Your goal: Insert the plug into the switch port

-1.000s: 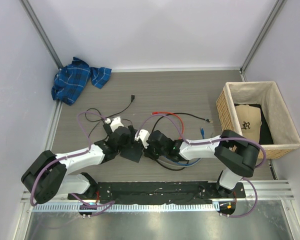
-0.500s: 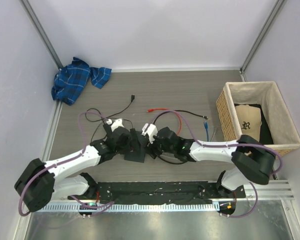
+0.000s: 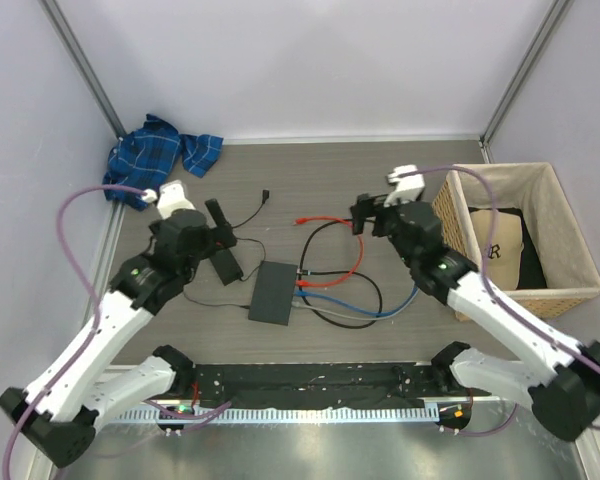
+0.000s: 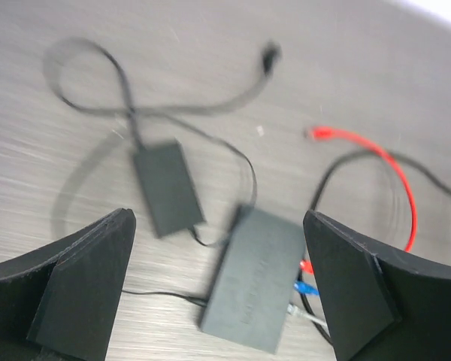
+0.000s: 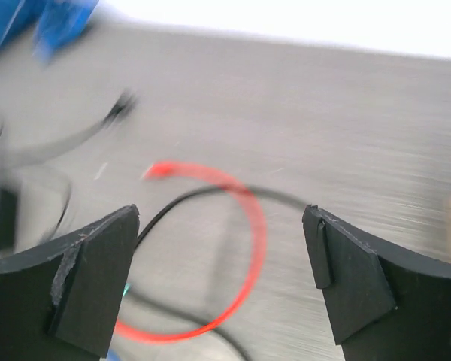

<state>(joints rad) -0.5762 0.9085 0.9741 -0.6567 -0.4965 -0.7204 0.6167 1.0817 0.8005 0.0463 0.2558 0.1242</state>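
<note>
1. Dark grey, flat and thin, the switch (image 3: 273, 292) lies on the table (image 3: 380, 170), toward the near side, between my two arms.
2. Its ports (image 3: 295, 288) are along the right edge, too small for me to make out. A red plug (image 3: 303, 283) and a blue plug (image 3: 303, 294) sit side by side against that edge. I cannot tell if either is fully home.
3. My left claw (image 3: 220, 228) hangs to the left of the switch and a little beyond it, with fingers spread wide and nothing between them.
4. Through its camera the switch looks blurred below me, with the black brick (image 4: 167, 188) near its far left corner.
5. My right claw (image 3: 360, 214) hangs well apart from the switch, off to the far right of it. Its fingers are also wide apart and empty.
6. The red cable (image 5: 248, 226) loops on the table under that claw.
7. A basket (image 3: 445, 215) with a beige bag inside stands at the right.
8. A blue cloth (image 3: 155, 155) is bunched in the far left corner.
</note>
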